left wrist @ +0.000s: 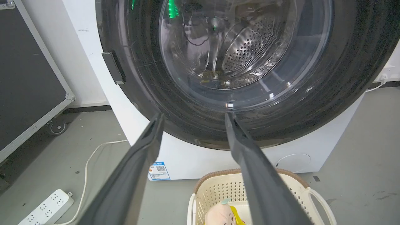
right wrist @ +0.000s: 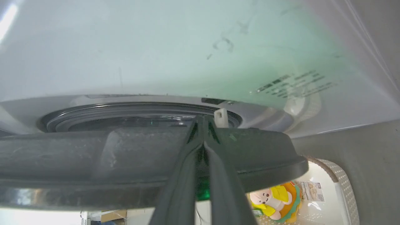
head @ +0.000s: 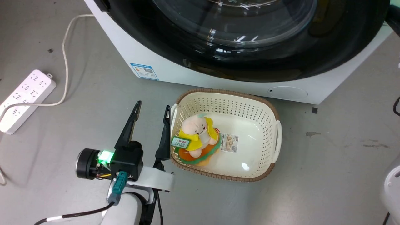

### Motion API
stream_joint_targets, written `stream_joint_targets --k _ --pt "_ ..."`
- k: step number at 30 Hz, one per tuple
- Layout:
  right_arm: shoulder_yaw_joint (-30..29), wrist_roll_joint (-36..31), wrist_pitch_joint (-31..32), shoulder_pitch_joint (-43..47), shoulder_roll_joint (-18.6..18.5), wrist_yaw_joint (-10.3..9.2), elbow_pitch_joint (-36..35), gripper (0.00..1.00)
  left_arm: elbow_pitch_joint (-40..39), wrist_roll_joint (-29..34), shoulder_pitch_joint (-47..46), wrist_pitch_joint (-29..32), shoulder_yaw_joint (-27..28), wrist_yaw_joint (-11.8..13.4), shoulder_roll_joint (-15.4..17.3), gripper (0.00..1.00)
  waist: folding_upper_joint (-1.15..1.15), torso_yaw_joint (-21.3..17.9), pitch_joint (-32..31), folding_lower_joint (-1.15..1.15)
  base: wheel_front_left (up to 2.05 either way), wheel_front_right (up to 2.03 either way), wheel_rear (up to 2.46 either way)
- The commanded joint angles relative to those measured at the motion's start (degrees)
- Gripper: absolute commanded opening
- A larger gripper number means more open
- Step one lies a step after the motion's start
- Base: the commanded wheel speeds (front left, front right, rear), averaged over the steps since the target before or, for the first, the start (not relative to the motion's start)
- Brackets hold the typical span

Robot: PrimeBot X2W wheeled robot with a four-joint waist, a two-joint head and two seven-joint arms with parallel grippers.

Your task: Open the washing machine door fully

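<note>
The white washing machine [head: 175, 72] fills the top of the head view, its glossy black door [head: 250, 65] facing me. My left gripper [head: 152, 105] hovers open over the floor, just left of the basket; in its wrist view the open fingers [left wrist: 194, 115] point at the door [left wrist: 343, 93], with the small black tab [left wrist: 114, 67] at its left edge and the steel drum [left wrist: 247, 47] behind the glass. My right gripper [right wrist: 203, 122] is shut, its fingers lying across the door's dark rim [right wrist: 93, 156]. The door stands slightly off the machine's front [right wrist: 156, 47].
A cream perforated basket [head: 250, 103] holding a plush toy [head: 198, 137] sits on the floor right in front of the machine. A white power strip [head: 26, 100] and its cable lie at the left. A black wheeled case [left wrist: 28, 78] stands left of the machine.
</note>
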Motion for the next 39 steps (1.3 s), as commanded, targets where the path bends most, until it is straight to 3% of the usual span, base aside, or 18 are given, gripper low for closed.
stream_joint_targets --k 1,10,20,34,39 --pt "-0.96 0.71 1.88 -1.46 0.56 0.08 1.67 0.0 0.32 -0.41 -0.75 -0.61 -0.58 0.44 0.06 1.0 0.0 0.29 -0.27 0.0 0.0 0.0 0.0" --pt "-0.78 2.1 7.93 2.86 0.58 0.08 3.14 0.0 1.06 -0.58 -0.45 -1.69 -1.78 0.93 0.29 1.0 0.0 1.05 -3.31 0.0 0.0 0.0 0.0" --pt "1.71 9.69 14.07 10.56 0.6 0.08 6.89 0.0 3.41 -0.83 2.53 -2.86 -3.37 1.21 1.17 1.0 0.0 0.73 -10.64 0.0 0.0 0.0 0.0" --pt "13.94 23.43 15.07 23.76 0.6 0.08 7.33 0.0 4.3 -1.26 8.58 -2.86 -3.63 0.57 2.52 1.0 0.0 -0.11 -17.77 0.0 0.0 0.0 0.0" --pt "21.42 31.09 15.2 27.9 0.6 0.08 7.21 0.0 4.43 -1.25 10.21 -2.86 -3.97 0.21 2.96 1.0 0.0 0.02 -18.79 0.0 0.0 0.0 0.0"
